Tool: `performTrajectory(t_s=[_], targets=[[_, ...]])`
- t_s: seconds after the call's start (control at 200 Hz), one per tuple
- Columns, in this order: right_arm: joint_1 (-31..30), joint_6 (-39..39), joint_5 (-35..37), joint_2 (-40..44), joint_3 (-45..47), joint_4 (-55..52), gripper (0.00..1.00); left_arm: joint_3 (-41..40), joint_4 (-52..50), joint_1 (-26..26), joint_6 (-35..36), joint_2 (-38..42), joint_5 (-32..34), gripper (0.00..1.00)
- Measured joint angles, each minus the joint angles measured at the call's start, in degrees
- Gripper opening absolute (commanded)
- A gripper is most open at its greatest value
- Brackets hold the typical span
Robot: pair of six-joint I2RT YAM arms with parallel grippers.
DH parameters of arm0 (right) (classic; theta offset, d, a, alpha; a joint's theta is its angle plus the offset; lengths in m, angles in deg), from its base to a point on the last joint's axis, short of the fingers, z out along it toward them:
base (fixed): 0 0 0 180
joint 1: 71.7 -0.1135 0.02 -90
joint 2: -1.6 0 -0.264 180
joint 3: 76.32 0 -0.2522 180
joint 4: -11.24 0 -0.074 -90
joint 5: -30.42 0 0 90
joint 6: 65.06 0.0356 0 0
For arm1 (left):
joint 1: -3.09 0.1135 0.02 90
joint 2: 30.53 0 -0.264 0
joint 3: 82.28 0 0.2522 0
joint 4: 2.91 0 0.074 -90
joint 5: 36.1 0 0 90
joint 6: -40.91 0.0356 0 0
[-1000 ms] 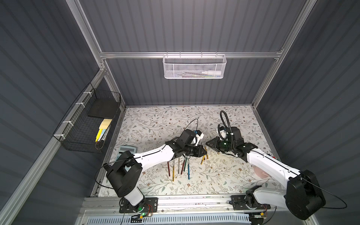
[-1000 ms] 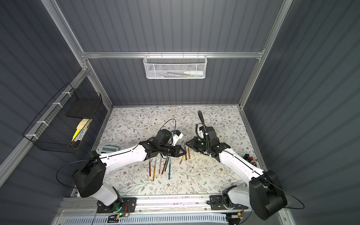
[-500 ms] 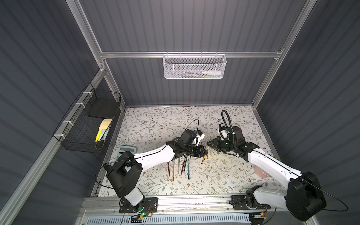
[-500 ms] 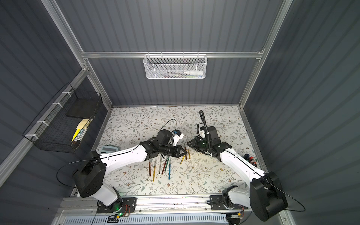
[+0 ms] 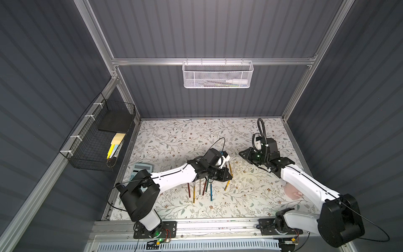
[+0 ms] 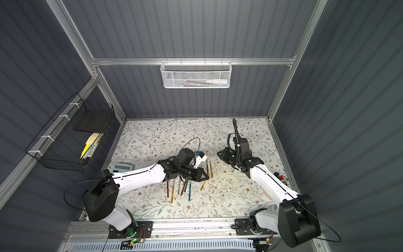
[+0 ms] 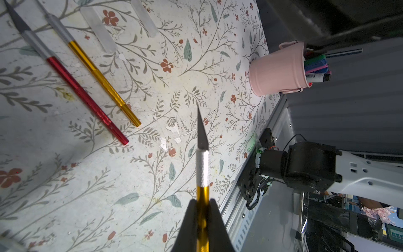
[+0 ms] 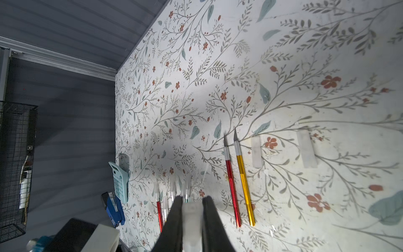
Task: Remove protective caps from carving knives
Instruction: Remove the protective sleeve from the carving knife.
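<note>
Capped knives (image 5: 200,188) lie in a row on the table (image 5: 174,139); bare knives (image 8: 232,189) right of them, caps (image 8: 256,152) farther right, calculator (image 5: 141,169) left.

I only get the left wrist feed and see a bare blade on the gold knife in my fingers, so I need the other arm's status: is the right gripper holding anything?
Observer: Yes, the right gripper has its fingers shut on a clear protective cap.
Operator: Any knives still capped?
Observer: Yes, the right wrist view shows a row of capped knives lying near a calculator.
Operator: Are the arms touching?
Observer: No; in both top views the right gripper stands apart from the left gripper, which grips the gold knife.
</note>
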Motion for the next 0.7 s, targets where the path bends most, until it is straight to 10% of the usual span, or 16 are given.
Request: performTrajectory(t_s=[0.7], targets=[[1.8, -14.9, 13.8, -2.4, -5.9, -18.1, 0.11, 0.0, -5.4, 0.0, -0.2, 0.3, 11.6, 0.04]])
